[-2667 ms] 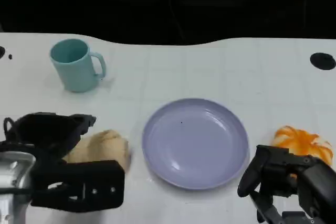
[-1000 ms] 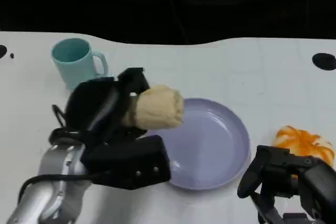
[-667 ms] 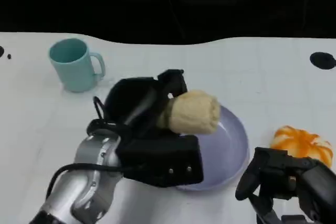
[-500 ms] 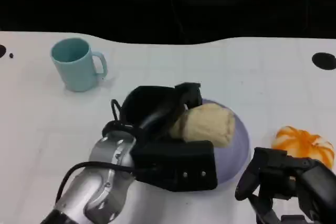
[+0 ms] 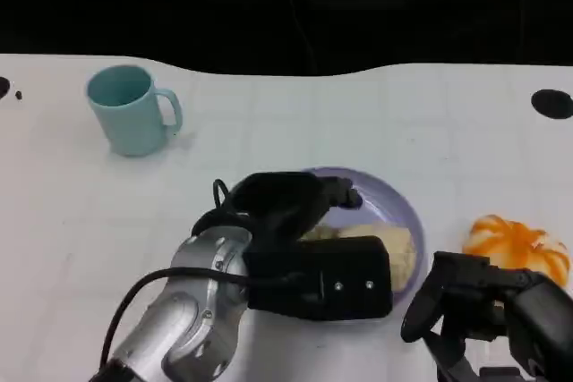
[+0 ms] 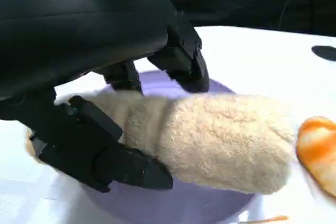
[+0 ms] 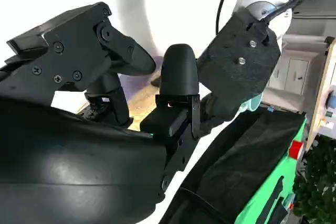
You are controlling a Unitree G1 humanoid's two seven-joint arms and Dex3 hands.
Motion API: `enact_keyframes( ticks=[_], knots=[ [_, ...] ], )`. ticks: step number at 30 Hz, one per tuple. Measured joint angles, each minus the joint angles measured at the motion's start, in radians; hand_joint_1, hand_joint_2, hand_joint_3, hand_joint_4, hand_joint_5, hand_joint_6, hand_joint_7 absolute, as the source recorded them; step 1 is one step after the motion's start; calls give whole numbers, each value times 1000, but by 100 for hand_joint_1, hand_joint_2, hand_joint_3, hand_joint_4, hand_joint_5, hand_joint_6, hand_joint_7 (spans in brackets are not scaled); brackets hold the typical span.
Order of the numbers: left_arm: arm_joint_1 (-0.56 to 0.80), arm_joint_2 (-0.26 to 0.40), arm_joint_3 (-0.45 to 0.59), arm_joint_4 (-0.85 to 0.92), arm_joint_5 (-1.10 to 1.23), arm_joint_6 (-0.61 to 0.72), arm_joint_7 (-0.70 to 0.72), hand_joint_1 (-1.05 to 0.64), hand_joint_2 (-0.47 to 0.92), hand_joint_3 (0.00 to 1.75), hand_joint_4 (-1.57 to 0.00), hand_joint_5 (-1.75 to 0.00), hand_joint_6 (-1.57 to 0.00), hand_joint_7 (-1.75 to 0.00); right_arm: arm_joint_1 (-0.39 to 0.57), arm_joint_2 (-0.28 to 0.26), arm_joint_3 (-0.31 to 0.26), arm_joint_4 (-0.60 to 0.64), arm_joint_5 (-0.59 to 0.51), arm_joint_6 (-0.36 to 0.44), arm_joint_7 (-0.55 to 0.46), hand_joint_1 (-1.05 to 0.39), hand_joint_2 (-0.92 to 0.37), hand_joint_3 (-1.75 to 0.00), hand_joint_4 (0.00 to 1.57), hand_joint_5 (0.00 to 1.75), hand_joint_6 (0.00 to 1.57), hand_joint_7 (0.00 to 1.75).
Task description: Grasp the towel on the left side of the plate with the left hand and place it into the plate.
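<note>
Fingers wrapped above and below the towel, opening around the rolled beige cloth low over the plate; grip being let go. Left hand reaching in from the near left edge of the plate in the head view, with the towel's free end poking out toward the right rim. From the left wrist view, towel lying across the purple dish, seemingly resting on or just above its surface; hard to tell whether contact is full. Judged nearly done: grasp made, carry made, towel inside the plate's outline. Left to do: finish spreading the fingers, leave the roll in the dish, draw the arm away without dragging the cloth over the rim. Right hand parked near the front right corner, fingers curled in, holding nothing. Teal mug well apart at far left, orange object just right of the plate.
</note>
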Motion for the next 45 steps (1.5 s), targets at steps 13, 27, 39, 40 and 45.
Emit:
enact_keyframes(
  ticks=[13,27,39,40,45],
  knots=[
    [5,67,31,-145,9,25,-71,-74,92,23,0,-46,-18,-6,-1,0,-1,8,1,-6,0,-12,-56,-106,79,166,72,132],
    [144,186,320,-450,-383,81,-281,-41,92,27,-34,-72,-46,-17,-9,6,18,6,-3,-1,-7,-13,-55,-107,78,167,71,132],
    [510,66,626,-686,-862,123,-180,-13,43,136,-81,-141,-87,-94,-22,7,21,7,-2,3,-11,-13,-55,-106,79,167,71,132],
    [541,49,646,-715,-905,156,-165,-13,42,139,-81,-144,-86,-101,-23,7,21,7,-2,3,-11,-13,-55,-106,79,167,71,132],
    [656,-34,735,-840,-1121,347,-65,-13,55,127,-83,-161,-80,-123,-25,6,18,8,-2,5,-10,-12,-55,-106,79,166,72,132]
  ],
)
